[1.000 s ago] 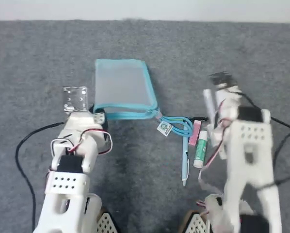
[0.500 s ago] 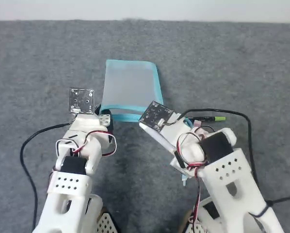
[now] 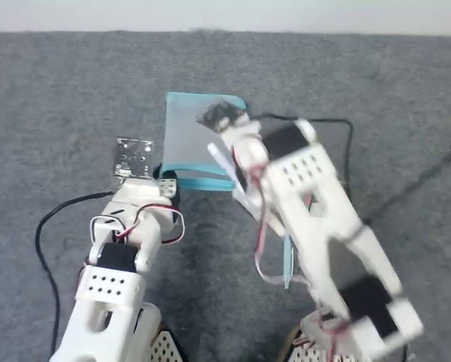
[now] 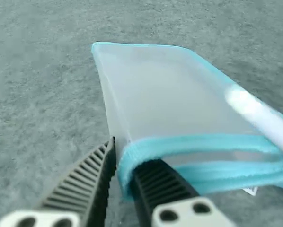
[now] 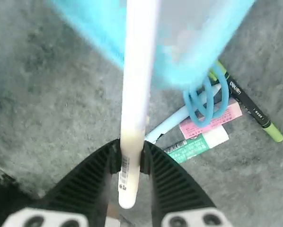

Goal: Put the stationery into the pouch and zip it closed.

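Mouth edge: left tool (image 4: 123,163) pinches pouch (image 4: 170,94) corner.
Above: right tool (image 5: 131,152) clamps white pen (image 5: 137,90) over opening.
Alongside: marker (image 5: 252,113), pink eraser (image 5: 212,124), green tube (image 5: 193,145) on carpet (image 5: 42,94).

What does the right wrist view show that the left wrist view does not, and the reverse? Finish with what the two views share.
Right wrist view, not the left: the right gripper shut on the white pen. Beyond it, on the grey carpet, lie a light blue pen, a pink block, a green-and-white stick, a black-and-green marker and a blue cord loop.
Left wrist view, not the right: the left gripper clamped on the rim of the pouch.
Both: the pouch, the white pen at it, and the grey carpet.
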`<move>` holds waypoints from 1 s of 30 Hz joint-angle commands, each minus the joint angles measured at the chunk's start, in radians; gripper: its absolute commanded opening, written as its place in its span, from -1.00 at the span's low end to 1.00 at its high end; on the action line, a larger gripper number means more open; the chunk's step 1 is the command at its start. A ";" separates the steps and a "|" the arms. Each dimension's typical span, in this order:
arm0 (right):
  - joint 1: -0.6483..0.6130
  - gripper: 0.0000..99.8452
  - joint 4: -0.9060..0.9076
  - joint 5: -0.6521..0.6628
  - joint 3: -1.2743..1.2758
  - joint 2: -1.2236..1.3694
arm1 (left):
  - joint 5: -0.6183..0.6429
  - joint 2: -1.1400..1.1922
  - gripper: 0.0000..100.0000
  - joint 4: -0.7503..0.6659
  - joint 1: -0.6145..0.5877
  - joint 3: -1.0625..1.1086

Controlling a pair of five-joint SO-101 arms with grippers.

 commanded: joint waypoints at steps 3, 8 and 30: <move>0.007 -0.99 0.081 -0.032 -0.282 0.208 | -0.011 0.003 -0.98 -0.035 0.046 -0.010; 0.010 -0.99 0.076 0.020 -0.244 0.119 | -0.005 0.003 -0.98 -0.041 -0.072 -0.024; 0.532 -0.99 -0.524 0.049 0.769 -0.469 | 0.040 0.002 -0.98 -0.035 -0.229 -0.038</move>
